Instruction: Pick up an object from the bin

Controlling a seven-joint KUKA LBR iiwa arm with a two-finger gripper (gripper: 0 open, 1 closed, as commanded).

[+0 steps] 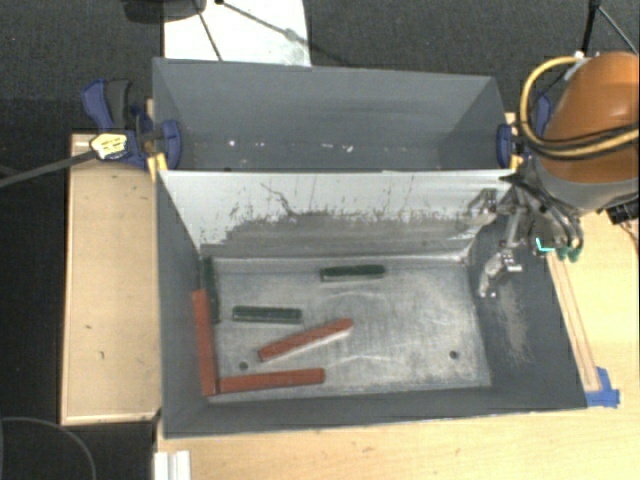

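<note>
Claw: seen over the right end of the bin, close to its right wall; whether it is released or clenched cannot be told.
Nearest thing: a dark green bar, lying well apart from the claw, to its left in the view and about level with it.
Look of it: slim and straight, laid flat on the floor, lengthwise across the bin.
Farther left and lower: a second green bar, a tilted red-brown bar and a low red bar.
Farthest from the claw: a side red bar, laid along the left wall.
</note>
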